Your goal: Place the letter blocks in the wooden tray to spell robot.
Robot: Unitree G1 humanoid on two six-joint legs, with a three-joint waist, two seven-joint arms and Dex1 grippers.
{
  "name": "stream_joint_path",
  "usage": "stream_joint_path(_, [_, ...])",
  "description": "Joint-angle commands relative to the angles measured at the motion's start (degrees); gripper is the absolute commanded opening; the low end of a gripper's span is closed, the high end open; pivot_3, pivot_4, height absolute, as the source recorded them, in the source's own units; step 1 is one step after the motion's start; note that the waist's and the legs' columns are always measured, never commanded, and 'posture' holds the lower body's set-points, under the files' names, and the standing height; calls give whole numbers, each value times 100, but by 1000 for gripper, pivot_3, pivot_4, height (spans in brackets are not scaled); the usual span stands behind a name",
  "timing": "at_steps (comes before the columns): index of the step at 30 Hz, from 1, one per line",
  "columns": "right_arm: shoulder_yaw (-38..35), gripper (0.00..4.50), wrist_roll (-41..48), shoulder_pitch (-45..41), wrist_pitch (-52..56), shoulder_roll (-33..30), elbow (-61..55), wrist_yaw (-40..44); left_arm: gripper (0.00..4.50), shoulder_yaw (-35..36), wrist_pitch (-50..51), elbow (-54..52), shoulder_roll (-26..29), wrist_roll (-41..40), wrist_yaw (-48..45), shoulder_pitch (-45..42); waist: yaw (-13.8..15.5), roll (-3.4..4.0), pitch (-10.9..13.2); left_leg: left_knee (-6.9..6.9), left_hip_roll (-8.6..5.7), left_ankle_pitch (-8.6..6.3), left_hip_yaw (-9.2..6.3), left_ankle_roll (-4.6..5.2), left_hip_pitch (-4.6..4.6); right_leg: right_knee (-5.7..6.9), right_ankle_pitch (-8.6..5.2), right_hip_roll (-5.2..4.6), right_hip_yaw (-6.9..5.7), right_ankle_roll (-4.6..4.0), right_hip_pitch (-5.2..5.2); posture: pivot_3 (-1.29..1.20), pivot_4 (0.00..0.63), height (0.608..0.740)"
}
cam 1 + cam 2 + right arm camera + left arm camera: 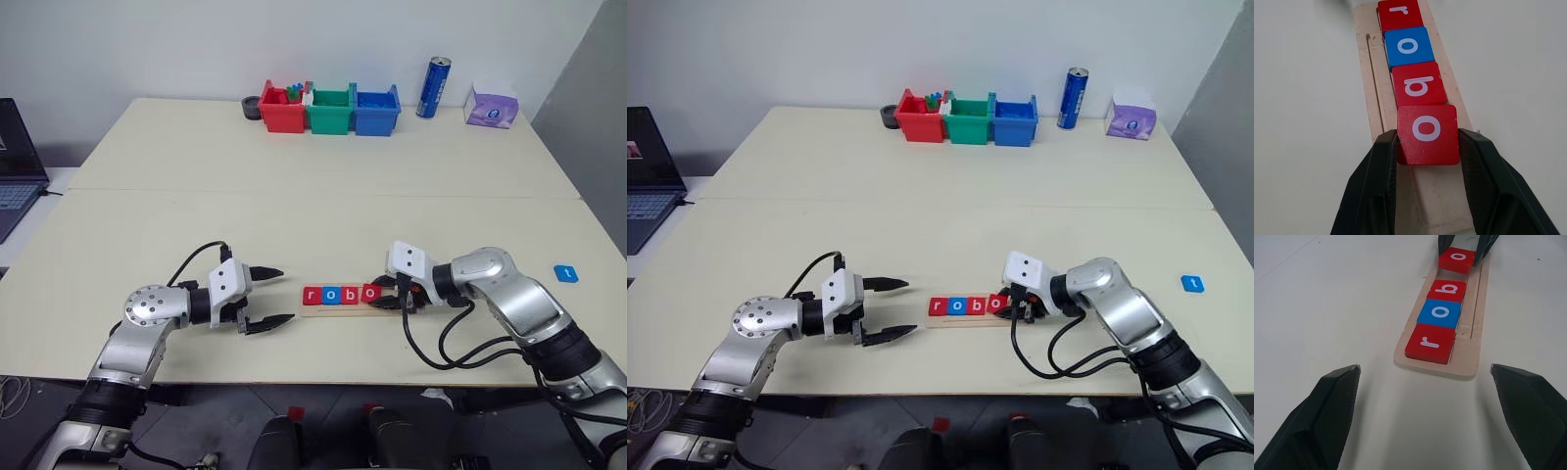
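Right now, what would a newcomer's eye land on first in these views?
The wooden tray near the table's front edge, with red r, blue o and red b lined up. The right tool is shut on a second red o at the row's end. A lone blue tile lies far right.

Bins (330,109), can (432,87), tissue box (491,106), laptop (18,166).

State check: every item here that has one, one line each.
Wooden tray: holds r, o, b; end slots free.
Second red o block: pinched by right gripper at the tray.
Blue block: loose on table.
Left gripper: open, empty.
Can: upright.
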Motion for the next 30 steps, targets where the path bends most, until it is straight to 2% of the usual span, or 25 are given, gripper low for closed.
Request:
stream_joint_path(1, [-44, 1448, -63, -140, -173, -8, -15, 86, 4500, 164, -107, -143, 50, -29, 36, 11, 0, 0, 0, 0, 0, 0, 0, 0, 0, 0, 0, 0, 0, 0, 0, 0, 150, 740])
stream_joint_path(3, [-40, 1448, -101, -144, -223, 3, 24, 97, 4500, 161, -90, -164, 49, -28, 49, 11, 0, 0, 0, 0, 0, 0, 0, 0, 0, 0, 0, 0, 0, 0, 0, 0, 150, 740])
stream_joint_path(8, [-79, 3249, -175, -181, -324, 79, 117, 74, 4500, 161, -57, -203, 54, -32, 74, 14, 0, 0, 0, 0, 0, 0, 0, 0, 0, 0, 0, 0, 0, 0, 0, 0, 150, 740])
stream_joint_path(12, [-157, 4480, -197, -219, -377, 101, 94, 10, 4500, 160, -57, -222, 59, -34, 77, 31, 1, 0, 0, 0, 1, 0, 0, 0, 0, 1, 0, 0, 0, 0, 0, 0, 150, 740])
stream_joint_path(16, [-378, 4480, -62, -106, -195, -47, -370, -40, 4500, 178, -89, -221, 69, -35, 78, 69, 1, 0, 0, 0, 0, 0, -1, 0, 0, 1, 0, -1, 0, 0, 0, 0, 150, 740])
stream_joint_path(21, [-936, 4480, 319, 499, 450, -178, -1474, -342, 4500, 208, -145, -215, 82, -36, 76, 150, 12, 0, 0, -1, 1, 0, -9, 0, -3, 0, 0, -2, -4, 0, 0, 0, 150, 740])
stream_joint_path(24, [-1124, 3918, 485, 1009, 853, -118, -2146, -661, 4500, 219, -164, -192, 81, -34, 55, 159, 15, 0, 0, -1, 1, 0, -9, 0, -4, 0, 0, -4, -6, 0, 0, 0, 150, 740])
stream_joint_path(30, [-915, 1770, 384, 1674, 1143, -21, -2753, -1216, 4500, 167, -227, -32, 37, -1, -15, 39, 8, 0, 0, 2, 0, 0, -3, -1, -3, 1, -1, -1, -2, 2, 1, 0, 150, 740])
